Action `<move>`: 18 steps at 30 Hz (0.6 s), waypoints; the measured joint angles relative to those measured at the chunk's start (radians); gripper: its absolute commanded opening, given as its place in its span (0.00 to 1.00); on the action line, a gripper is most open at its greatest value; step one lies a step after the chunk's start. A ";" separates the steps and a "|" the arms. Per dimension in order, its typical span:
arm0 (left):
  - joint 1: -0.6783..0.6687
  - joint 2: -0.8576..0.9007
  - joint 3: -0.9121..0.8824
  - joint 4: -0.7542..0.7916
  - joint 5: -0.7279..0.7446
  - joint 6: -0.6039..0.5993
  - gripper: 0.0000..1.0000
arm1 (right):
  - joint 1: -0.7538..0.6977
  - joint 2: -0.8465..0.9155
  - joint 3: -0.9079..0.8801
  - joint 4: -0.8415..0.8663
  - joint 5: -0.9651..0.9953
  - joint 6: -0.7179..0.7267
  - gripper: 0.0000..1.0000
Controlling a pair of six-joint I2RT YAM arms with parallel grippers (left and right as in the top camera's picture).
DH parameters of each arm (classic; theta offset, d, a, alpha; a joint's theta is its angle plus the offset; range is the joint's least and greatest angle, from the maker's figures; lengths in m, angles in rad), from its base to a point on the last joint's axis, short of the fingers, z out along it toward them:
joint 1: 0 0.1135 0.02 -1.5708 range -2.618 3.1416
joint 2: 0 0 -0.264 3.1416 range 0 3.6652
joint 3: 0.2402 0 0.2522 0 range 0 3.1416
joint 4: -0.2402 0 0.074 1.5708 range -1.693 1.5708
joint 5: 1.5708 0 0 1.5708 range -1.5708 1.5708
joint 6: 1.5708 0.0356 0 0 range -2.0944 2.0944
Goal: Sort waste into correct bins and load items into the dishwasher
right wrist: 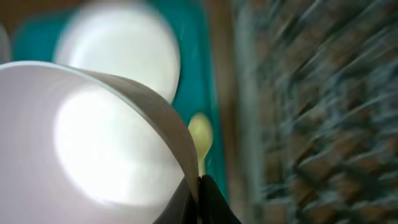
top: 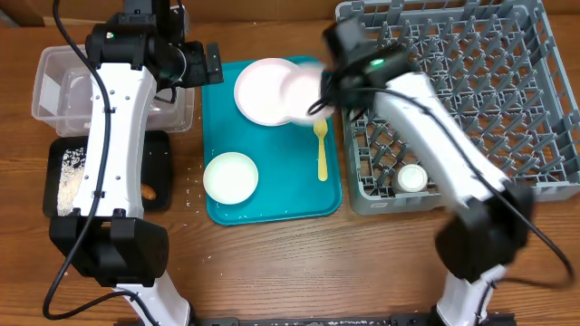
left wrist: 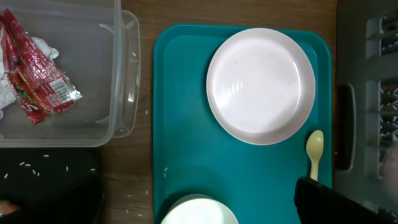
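Observation:
My right gripper (top: 317, 101) is shut on the rim of a pinkish bowl (top: 304, 91), held tilted above the teal tray's far right. The bowl fills the lower left of the right wrist view (right wrist: 93, 143). A pale pink plate (top: 263, 89) lies under it, with a yellow spoon (top: 321, 149) beside it and a white bowl (top: 230, 176) at the tray's front left. A white cup (top: 412, 177) stands in the grey dish rack (top: 489, 81). My left gripper (top: 210, 63) hovers open and empty between the clear tub (top: 54, 86) and the plate. The tub holds the red-and-white wrapper (left wrist: 37, 81) and napkin (left wrist: 6, 93).
The black tray (top: 159, 172) in front of the tub holds rice grains (top: 71, 177) and a small brown piece (top: 149, 192). Loose rice lies on the wood between the black tray and the teal tray (top: 272, 204). The rack abuts the teal tray's right edge.

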 measured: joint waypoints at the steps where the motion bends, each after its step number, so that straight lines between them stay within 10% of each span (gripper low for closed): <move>1: 0.000 0.000 0.000 0.000 0.000 0.000 1.00 | -0.006 -0.036 0.016 0.020 0.063 -0.004 0.04; 8: 0.000 0.000 0.000 0.000 0.000 0.000 1.00 | -0.017 -0.137 0.041 0.299 0.620 -0.085 0.04; 18: 0.000 0.000 0.000 0.000 0.000 0.000 1.00 | -0.083 0.170 -0.016 0.686 0.926 -0.395 0.04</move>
